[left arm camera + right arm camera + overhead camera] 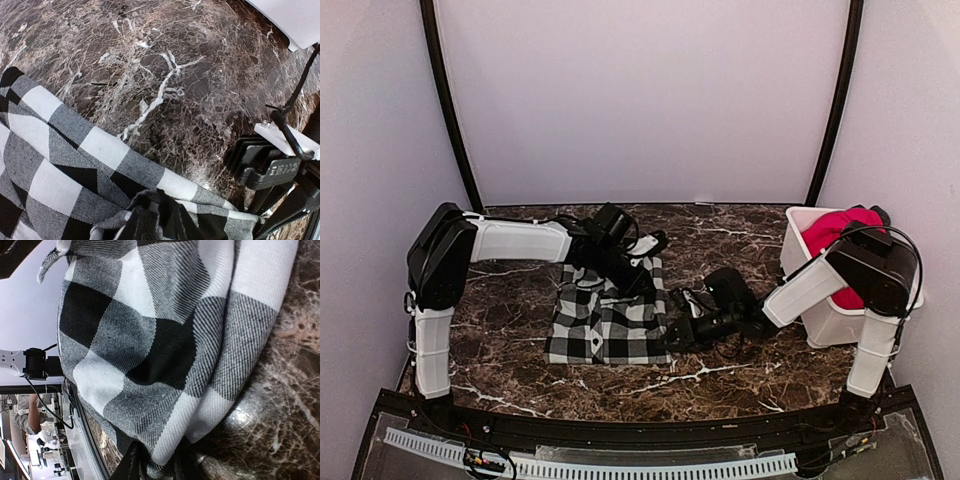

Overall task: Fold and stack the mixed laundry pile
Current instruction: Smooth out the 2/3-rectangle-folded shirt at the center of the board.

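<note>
At this moment the checked garment point(605, 315) lay spread flat near the middle of the marble table point(520, 370), while the red garment point(835, 235) sat bundled in the white bin point(840, 325) at the right edge, well apart from it. The left gripper point(622, 262) was partway along the garment's right side. Its wrist view showed the jaws drawn nearly together with a bunched ridge of checked cloth pinched between them. The right gripper point(680, 328) was at the near right edge, likewise closed down on a fold of the same cloth and low against the table. The step in hand appeared to be a first fold of the checked garment, taken from its right side. To perform it well, both grips should be confirmed as holding every layer of the edge, not only the top layer. The two arms should then rise together just enough to clear the surface, keeping the edge taut between them. They should carry that edge across level, so that it lands parallel to the left edge. An uneven lift would likely skew the fold or drag the whole garment sideways.
</note>
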